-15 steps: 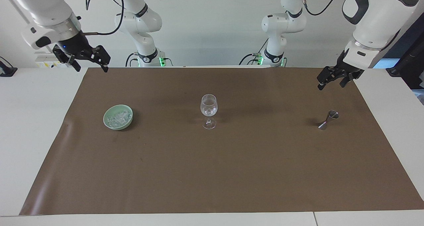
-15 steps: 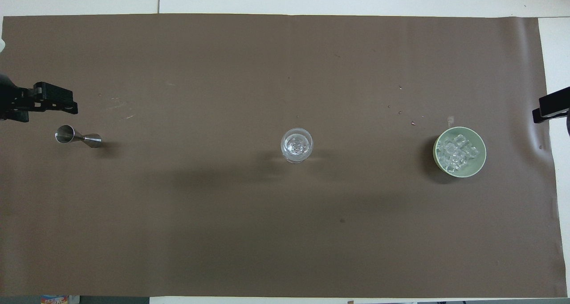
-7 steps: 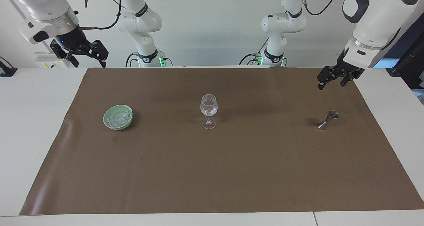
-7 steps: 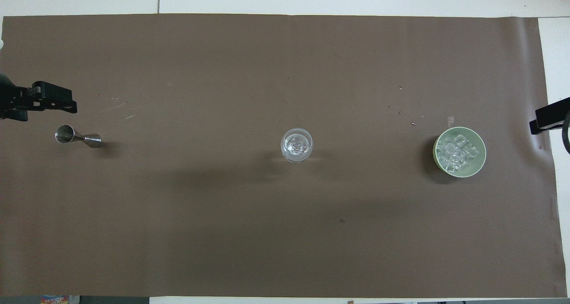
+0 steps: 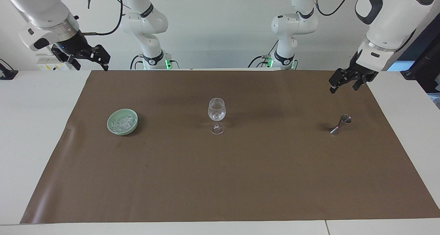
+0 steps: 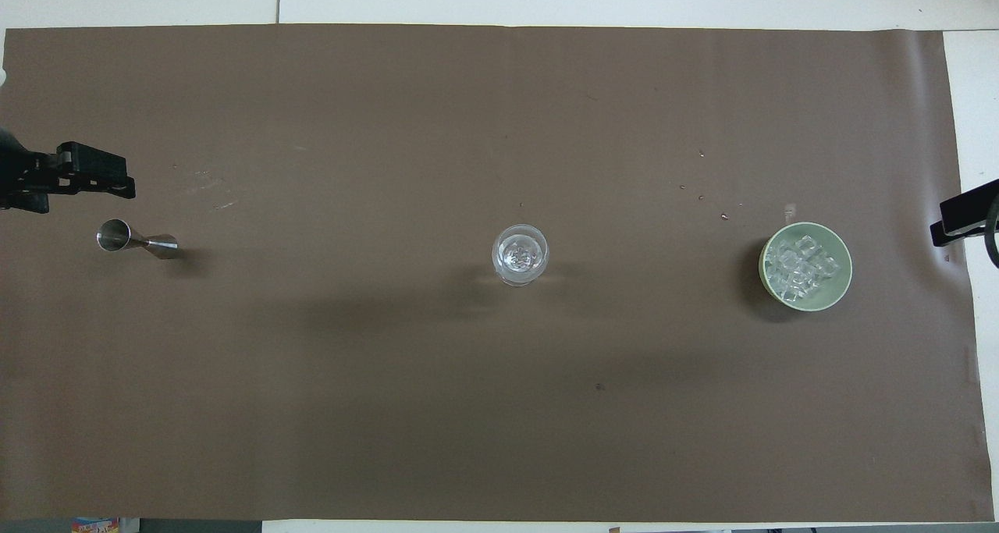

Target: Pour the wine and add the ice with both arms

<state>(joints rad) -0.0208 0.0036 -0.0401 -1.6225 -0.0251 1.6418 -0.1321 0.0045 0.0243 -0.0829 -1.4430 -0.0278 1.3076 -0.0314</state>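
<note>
Well apart — ice (image 5: 123, 122) (in bowl (image 5: 113, 127)) from raised, empty right tool (image 5: 90, 57), fingers spread.

Two white jointed arms (image 5: 385, 18) with black bands, looping black cables, silver wrist rings, black fingered grippers (image 5: 347, 80); green lights at bases.

Matt brown paper sheet (image 5: 240, 180); clear glossy wine glass (image 5: 217, 115); shiny metal jigger (image 5: 340, 124); smooth pale green bowl (image 5: 122, 121), glassy ice (image 5: 123, 122).

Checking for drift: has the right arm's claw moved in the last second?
Barely. The right claw has stayed near the brown mat's corner, away from the bowl.
</note>
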